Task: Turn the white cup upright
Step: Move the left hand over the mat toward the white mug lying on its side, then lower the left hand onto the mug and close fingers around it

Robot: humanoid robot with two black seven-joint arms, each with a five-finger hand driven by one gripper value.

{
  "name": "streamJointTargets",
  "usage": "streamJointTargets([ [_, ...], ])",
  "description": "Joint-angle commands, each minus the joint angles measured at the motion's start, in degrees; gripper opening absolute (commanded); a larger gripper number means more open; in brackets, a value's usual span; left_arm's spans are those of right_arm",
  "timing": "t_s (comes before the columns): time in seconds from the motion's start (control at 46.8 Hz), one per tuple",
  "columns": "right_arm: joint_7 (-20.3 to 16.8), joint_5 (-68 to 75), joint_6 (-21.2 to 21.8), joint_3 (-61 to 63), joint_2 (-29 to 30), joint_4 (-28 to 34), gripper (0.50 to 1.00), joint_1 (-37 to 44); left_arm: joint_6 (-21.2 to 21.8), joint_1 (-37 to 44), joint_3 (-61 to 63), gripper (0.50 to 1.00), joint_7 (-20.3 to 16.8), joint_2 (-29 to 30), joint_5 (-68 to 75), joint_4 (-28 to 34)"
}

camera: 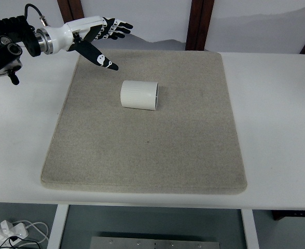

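A white ribbed cup lies on its side on the upper middle of a beige mat, its mouth facing right. My left hand hovers over the mat's top left corner, up and to the left of the cup and apart from it. Its black and white fingers are spread, the thumb pointing down toward the mat, and they hold nothing. The right arm does not show.
The mat lies on a white table. Dark wooden posts stand behind the table's far edge. A white power strip and cable lie on the floor at the lower left.
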Motion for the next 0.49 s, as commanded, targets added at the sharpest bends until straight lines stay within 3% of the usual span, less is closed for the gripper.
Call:
streamJointTargets([
  [0.0, 0.0, 0.0, 0.0, 0.0, 0.0, 0.0, 0.952, 0.0, -0.07, -0.79, 2.5, 0.988, 0.61, 0.74, 0.82, -2.34],
  [0.471, 0.0, 0.0, 0.0, 0.0, 0.0, 0.0, 0.952, 0.0, -0.16, -7.47, 11.39, 0.984, 6.67, 0.48, 4.77, -6.3],
])
